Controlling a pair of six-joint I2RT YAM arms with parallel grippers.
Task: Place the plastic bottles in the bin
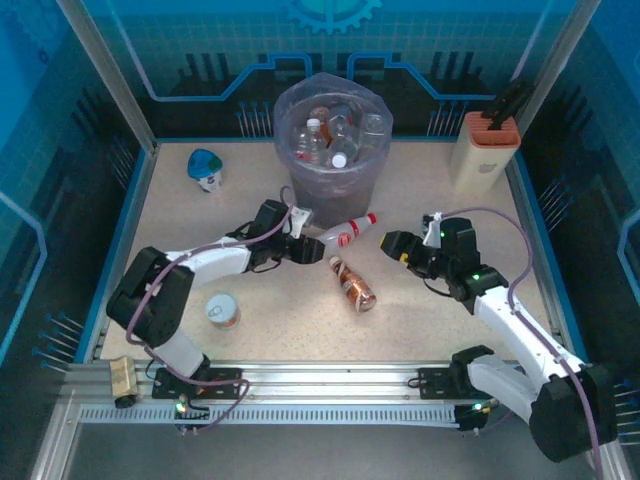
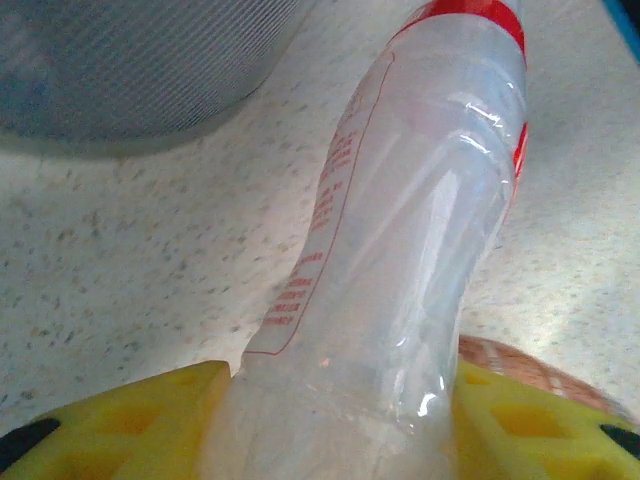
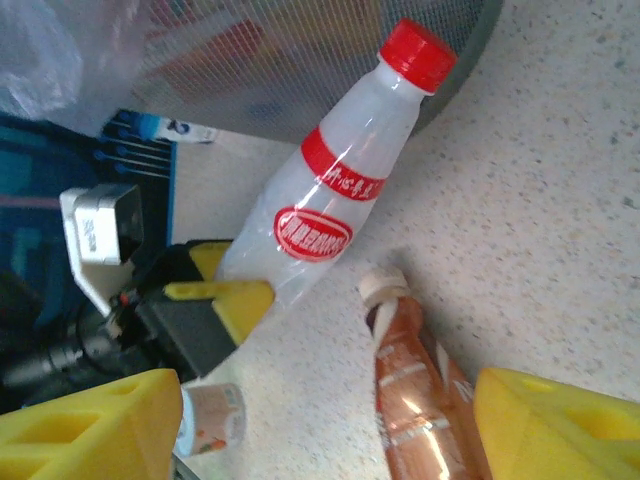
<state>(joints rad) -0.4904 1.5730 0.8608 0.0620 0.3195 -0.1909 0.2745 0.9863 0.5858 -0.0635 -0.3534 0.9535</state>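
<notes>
I count several bottles (image 1: 313, 135) in the bin (image 1: 330, 188), leaving two outside it: the red-capped clear bottle (image 1: 345, 232), in the air beside the bin with my left gripper (image 1: 310, 247) clamped on its base, and the copper-brown bottle (image 1: 353, 284), loose near my parted right gripper (image 1: 392, 245).

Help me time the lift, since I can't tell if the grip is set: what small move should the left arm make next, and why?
Probably raise the left fingers slightly. They press both sides of the red-capped bottle, which is held above the table beside the bin; it must rise above the rim.
</notes>
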